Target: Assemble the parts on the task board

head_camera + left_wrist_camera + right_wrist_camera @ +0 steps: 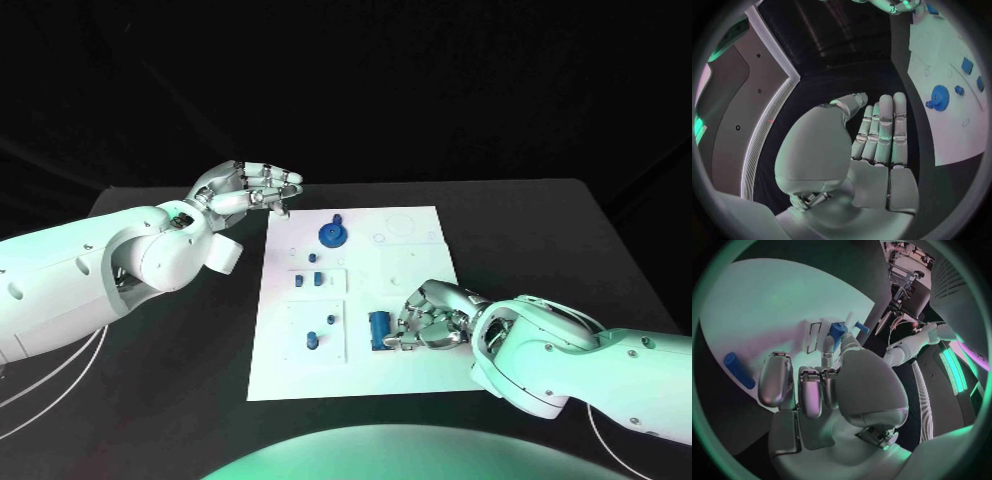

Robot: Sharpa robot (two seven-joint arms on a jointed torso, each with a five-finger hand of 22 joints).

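Note:
The white task board [361, 370] lies in the middle of the table. A blue gear [333, 234] sits near its far end, also seen as the gear [939, 95]. Small blue parts [310, 280] stand mid-board, and a blue peg [315, 342] lies nearer me. My right hand [433, 317] hovers above the board's right side with fingers curled, pinching a blue block [379, 328] between thumb and a finger; the block [837, 332] shows at the fingertips. My left hand [248, 187] hovers above the table off the board's far left corner, holding nothing, its fingers [882, 130] stretched out.
The black table [534, 230] extends on both sides of the board. A blue peg [739, 370] lies on the board beside my right hand [817, 385]. My left forearm [101, 270] spans the table's left side.

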